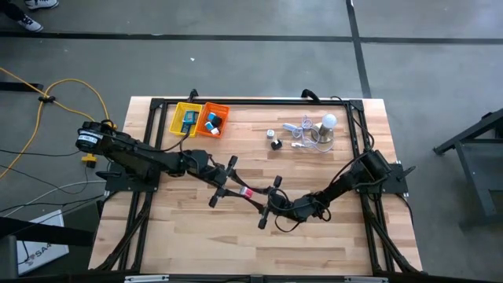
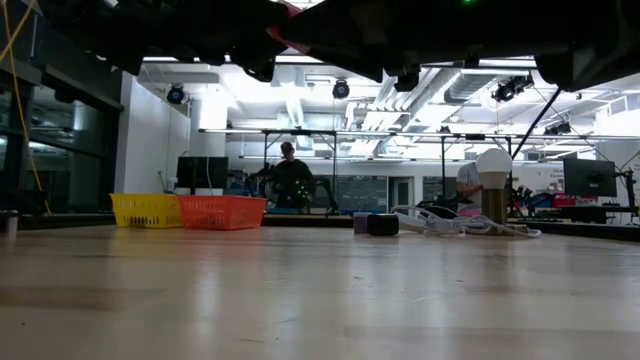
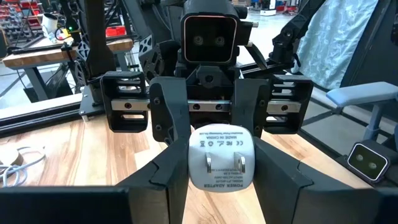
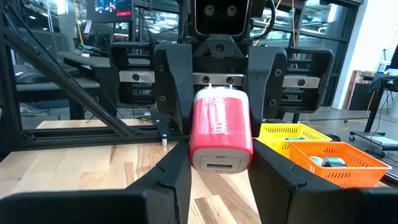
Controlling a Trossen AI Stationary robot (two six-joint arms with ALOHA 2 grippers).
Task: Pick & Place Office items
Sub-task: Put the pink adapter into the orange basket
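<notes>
Above the middle of the wooden table, the left gripper and right gripper meet, both clamped on a pink-and-white power adapter, well apart from the orange basket.

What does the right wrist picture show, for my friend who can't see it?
A pink and white power adapter is held above the wooden table between two end effectors facing each other. The left end effector closes on its far end. Yellow and orange baskets sit off to one side.

Small items in the orange basket are too tiny to identify.
</notes>
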